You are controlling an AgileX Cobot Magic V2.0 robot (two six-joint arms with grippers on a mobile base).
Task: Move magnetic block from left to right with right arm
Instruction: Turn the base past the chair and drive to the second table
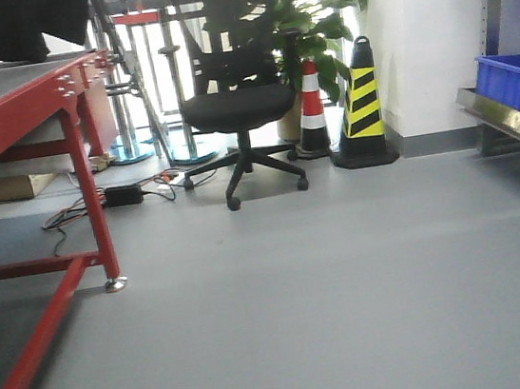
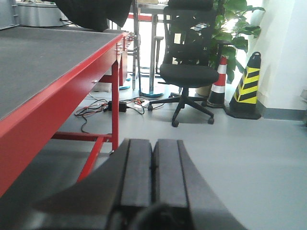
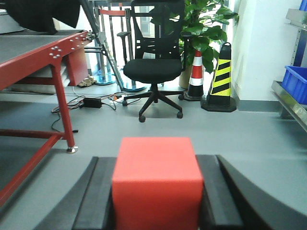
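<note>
Filling the bottom of the right wrist view, the magnetic block (image 3: 157, 187) sits clamped in the right gripper (image 3: 157, 160). Its dark fingers (image 3: 96, 196) press against the cube's left and right faces, spread only as wide as the cube itself. The block's top and front faces show plain red, and it touches nothing but the fingers. Beyond it lie the grey floor (image 3: 240, 139) and, at the left of that view, the red-framed counter (image 3: 33, 60) with its dark top.

The left gripper (image 2: 153, 143) is closed on nothing, its two flat fingers (image 2: 136, 167) meeting along a thin seam. It points past the counter's red edge toward a black office chair (image 2: 188, 72) and a yellow-and-black cone (image 2: 247, 86).
</note>
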